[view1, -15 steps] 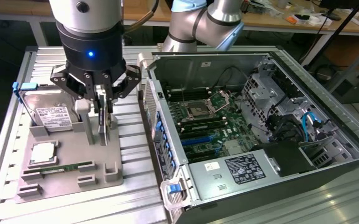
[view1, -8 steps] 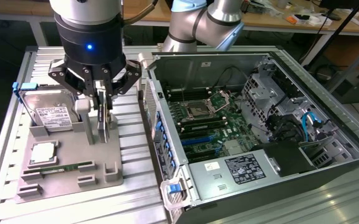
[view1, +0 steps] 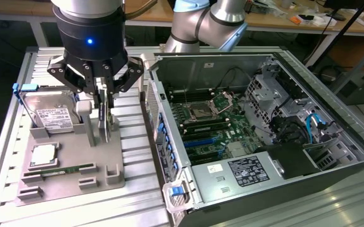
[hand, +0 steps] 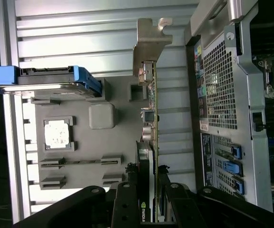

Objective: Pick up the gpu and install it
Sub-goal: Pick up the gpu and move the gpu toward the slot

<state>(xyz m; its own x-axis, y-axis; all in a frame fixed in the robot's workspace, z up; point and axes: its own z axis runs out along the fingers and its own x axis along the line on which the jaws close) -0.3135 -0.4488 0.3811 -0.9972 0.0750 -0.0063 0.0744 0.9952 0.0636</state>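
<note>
Exterior view: end effector point(view1: 104, 96) partly closed, gripping gpu point(view1: 106, 124) by its upper edge.
Gpu: held upright above grey holder point(view1: 74, 184) on worktop point(view1: 134, 142), beside open computer case point(view1: 308, 189).
Wrist view: silver bracket point(hand: 149, 45) at the card's end away from fingers point(hand: 127, 204).

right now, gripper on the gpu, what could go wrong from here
The gripper holds the gpu by its thin upper edge, so the card could tilt or slip. Its lower edge looks lifted clear of the gray holder. The computer case stands close beside; a swing could hit it.
</note>
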